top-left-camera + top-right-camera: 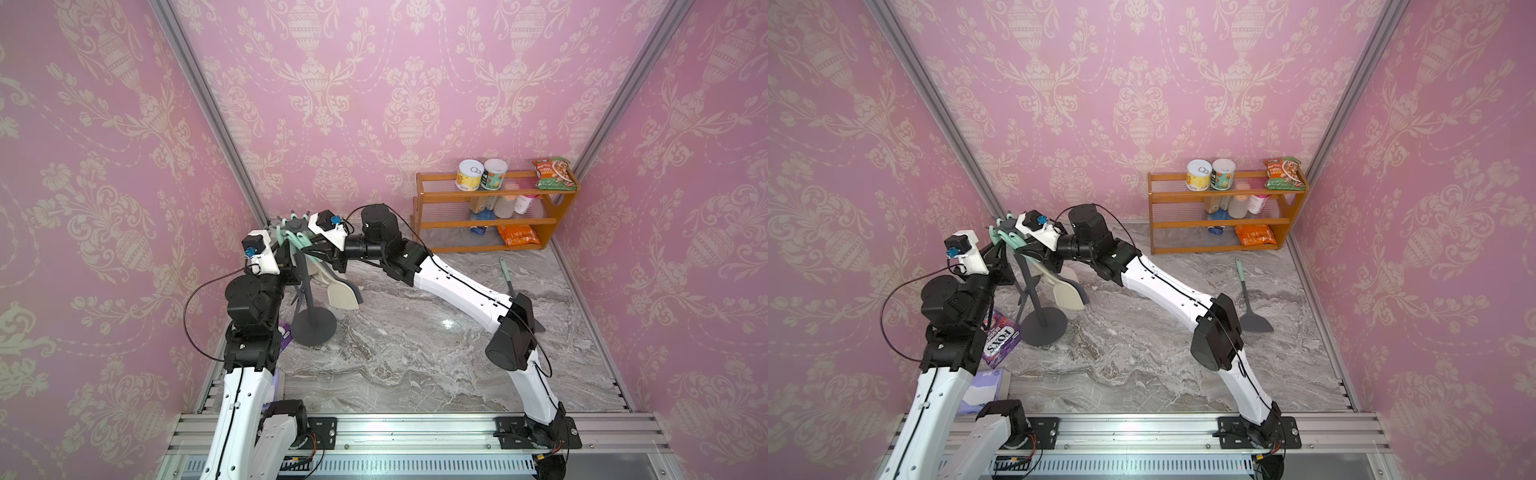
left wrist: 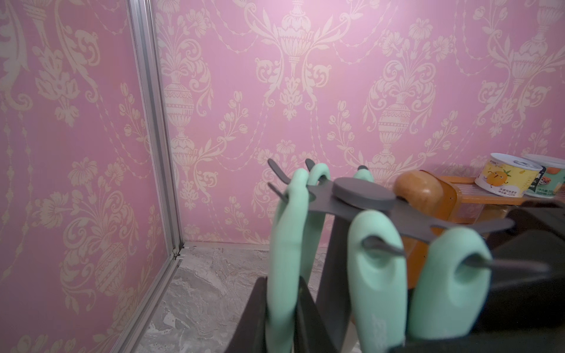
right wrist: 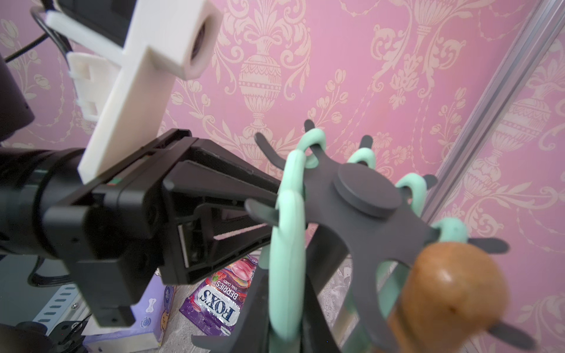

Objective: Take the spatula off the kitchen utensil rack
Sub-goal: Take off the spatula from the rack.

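The task is under way but not finished. The kitchen utensil rack [image 1: 314,330] stands at the back left of the tabletop [image 1: 415,353], and its crown [image 3: 367,192] carries several mint-handled utensils on its hooks. Among them is a spatula [image 1: 343,294] whose cream blade hangs beside the pole, clear of the marble.

The left hand [image 3: 272,211] is clenched on a mint-green handle [image 2: 289,232] just under the crown. That handle's loop sits right at its hook, and the views cannot settle whether it has cleared. The right hand [image 1: 313,250] is also clenched, pressed in close on the opposite side of the crown, but what it grips, if anything, cannot be made out.

A second, grey-bladed spatula [image 1: 1255,320] lies flat on the tabletop, well apart from the rack. What likely remains is to lift the held loop over the hook tip, draw the utensil away and set it down.
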Controlling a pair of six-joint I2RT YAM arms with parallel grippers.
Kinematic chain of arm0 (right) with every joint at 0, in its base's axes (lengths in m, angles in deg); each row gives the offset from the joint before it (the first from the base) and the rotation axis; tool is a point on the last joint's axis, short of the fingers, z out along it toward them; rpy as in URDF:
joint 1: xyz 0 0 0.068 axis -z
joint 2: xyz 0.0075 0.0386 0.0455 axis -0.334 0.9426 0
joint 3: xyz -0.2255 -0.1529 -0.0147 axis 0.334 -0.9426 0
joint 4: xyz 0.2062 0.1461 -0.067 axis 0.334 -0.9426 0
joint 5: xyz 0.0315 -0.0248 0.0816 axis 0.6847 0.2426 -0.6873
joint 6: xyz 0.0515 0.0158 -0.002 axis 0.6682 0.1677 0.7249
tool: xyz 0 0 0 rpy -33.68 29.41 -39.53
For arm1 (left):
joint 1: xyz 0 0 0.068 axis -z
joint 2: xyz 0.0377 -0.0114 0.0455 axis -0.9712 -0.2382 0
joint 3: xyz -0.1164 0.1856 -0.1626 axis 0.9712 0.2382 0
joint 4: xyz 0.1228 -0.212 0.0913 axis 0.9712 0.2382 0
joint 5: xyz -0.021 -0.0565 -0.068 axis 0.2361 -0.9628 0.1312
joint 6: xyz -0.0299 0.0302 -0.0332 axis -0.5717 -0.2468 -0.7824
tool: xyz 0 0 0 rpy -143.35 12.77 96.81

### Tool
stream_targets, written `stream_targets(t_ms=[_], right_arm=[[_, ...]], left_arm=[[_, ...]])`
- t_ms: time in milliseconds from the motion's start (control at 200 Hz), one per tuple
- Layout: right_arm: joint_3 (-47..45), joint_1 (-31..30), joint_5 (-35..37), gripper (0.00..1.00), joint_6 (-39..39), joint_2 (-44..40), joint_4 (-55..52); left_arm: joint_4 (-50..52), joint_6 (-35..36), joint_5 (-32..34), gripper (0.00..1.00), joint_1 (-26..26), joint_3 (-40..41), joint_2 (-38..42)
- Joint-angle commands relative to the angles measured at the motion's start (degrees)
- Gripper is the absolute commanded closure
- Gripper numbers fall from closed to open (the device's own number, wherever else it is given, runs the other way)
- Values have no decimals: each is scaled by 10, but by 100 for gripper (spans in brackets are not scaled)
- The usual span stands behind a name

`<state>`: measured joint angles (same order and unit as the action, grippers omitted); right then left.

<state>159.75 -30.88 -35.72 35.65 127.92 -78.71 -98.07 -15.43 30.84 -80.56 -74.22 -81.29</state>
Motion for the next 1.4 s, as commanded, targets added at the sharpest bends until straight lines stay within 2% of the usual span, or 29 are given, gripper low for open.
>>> stream_targets(t_ms=[0,80,215,380,525,770,895,965,1156,1256,1391], right_arm=[[46,8,14,100,-53,-25,-69],[30,7,5,100,-57,-32,-76],[-58,0,5,100,-44,-68,-26],[-176,-7,-4,100,10,-129,46],[-234,-12,-3,98,41,-156,74],[-267,-10,2,94,72,-171,110],[-280,1,-20,97,110,-180,142],[-296,12,-43,100,140,-187,173],[-340,47,-116,100,256,-199,306],[-333,50,-146,100,262,-200,303],[-323,49,-199,100,312,-188,341]], left_arm=[[3,-55,-19,99,-5,13,10],[6,-59,-32,99,-5,32,17],[14,-66,-56,98,-4,43,27],[23,-75,-72,98,-3,58,62],[40,-77,-65,98,-3,69,90],[59,-77,-49,98,-3,64,93],[64,-80,-36,100,-3,56,78],[64,-81,-34,100,-3,51,70],[62,-77,-26,100,-3,44,60],[66,-73,-21,100,-3,42,58],[73,-72,-16,100,-3,41,58]])
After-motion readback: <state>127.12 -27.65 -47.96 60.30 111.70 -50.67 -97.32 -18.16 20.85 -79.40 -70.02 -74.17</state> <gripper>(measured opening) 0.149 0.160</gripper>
